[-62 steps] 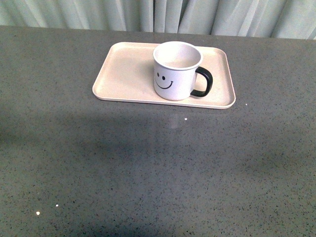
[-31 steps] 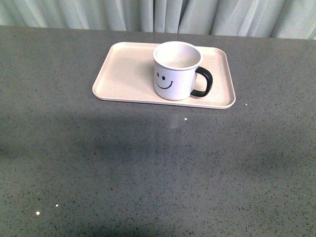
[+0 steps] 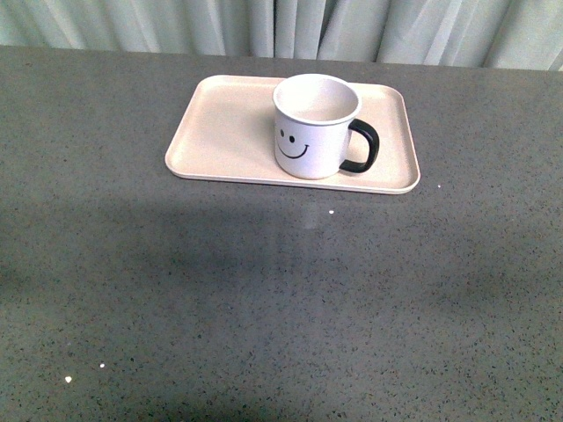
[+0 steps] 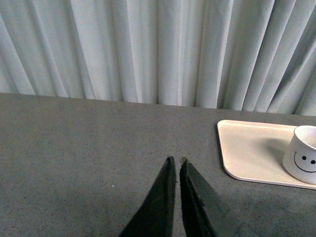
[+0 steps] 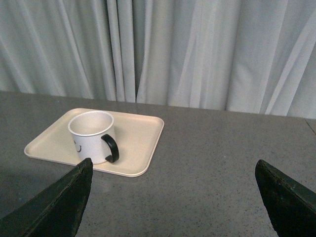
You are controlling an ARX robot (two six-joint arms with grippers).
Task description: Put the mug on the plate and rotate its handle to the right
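Note:
The white mug [image 3: 312, 127] with a black smiley face stands upright on the pale pink-beige plate [image 3: 220, 132], right of its middle. Its black handle [image 3: 362, 146] points right. Neither gripper shows in the front view. In the left wrist view the left gripper [image 4: 176, 160] is shut and empty over bare table, with the plate [image 4: 247, 148] and mug [image 4: 303, 155] off to one side. In the right wrist view the right gripper [image 5: 173, 165] is open wide and empty, back from the plate [image 5: 138, 143], the mug [image 5: 91, 136] and its handle [image 5: 111, 148].
The grey speckled table [image 3: 281, 299] stretches wide in front of the plate. Pale pleated curtains [image 3: 290, 26] hang along the table's far edge. A few small white specks [image 3: 68, 379] lie on the near left of the table.

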